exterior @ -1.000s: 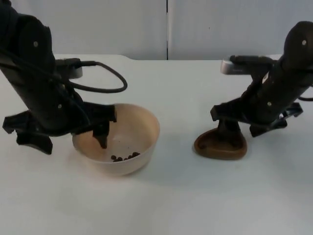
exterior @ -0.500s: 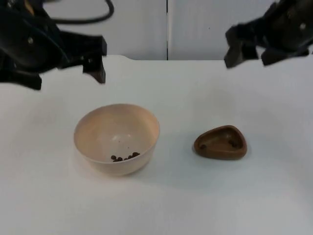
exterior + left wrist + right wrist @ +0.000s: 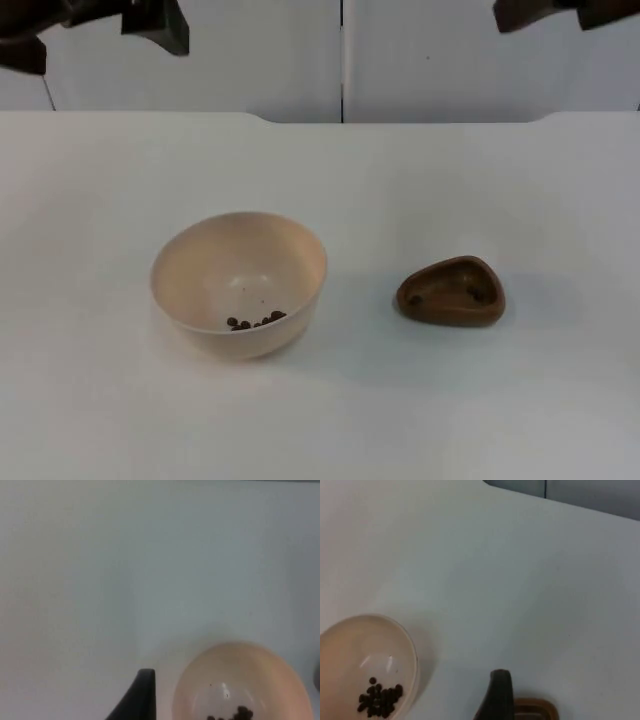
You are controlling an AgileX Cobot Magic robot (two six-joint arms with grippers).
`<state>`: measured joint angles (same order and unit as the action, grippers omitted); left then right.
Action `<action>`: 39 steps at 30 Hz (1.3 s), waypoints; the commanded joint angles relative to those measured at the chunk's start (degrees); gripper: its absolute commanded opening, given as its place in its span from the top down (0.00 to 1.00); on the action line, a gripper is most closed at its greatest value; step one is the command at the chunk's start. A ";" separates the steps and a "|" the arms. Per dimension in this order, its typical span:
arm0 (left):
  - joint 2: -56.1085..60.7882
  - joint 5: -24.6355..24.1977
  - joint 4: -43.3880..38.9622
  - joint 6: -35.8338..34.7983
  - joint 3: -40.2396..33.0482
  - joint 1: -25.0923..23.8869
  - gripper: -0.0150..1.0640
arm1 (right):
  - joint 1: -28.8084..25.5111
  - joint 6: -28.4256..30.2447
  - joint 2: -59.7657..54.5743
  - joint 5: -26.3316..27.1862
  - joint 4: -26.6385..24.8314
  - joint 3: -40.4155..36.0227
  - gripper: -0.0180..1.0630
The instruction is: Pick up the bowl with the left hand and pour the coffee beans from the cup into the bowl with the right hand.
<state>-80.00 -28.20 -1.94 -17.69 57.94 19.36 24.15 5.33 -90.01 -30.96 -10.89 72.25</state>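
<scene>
Black left gripper point(image 3: 100, 25) and right gripper point(image 3: 545, 12) hang high at the back, holding nothing, finger spacing unclear; bowl point(image 3: 238, 283) with beans point(image 3: 255, 321) and empty brown cup point(image 3: 451, 292) sit apart on table point(image 3: 400, 180), pour looks done

— What colours are on the table?
— The table point(image 3: 420, 180) is plain white. The bowl point(image 3: 239, 283) is a pale cream-beige, unpatterned, with dark brown coffee beans point(image 3: 254, 321) inside.
— And the cup?
— The cup point(image 3: 451, 292) is glossy brown. Behind, the partition wall point(image 3: 260, 60) is light grey with one dark vertical seam.
</scene>
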 commanded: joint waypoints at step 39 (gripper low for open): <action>32.01 -9.04 2.49 8.98 -14.91 0.26 0.08 | -0.13 4.55 32.67 -2.43 0.16 -22.25 0.35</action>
<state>-49.56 -36.17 -0.76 -9.93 43.30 19.36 24.15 9.26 -58.63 -33.44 -10.79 50.78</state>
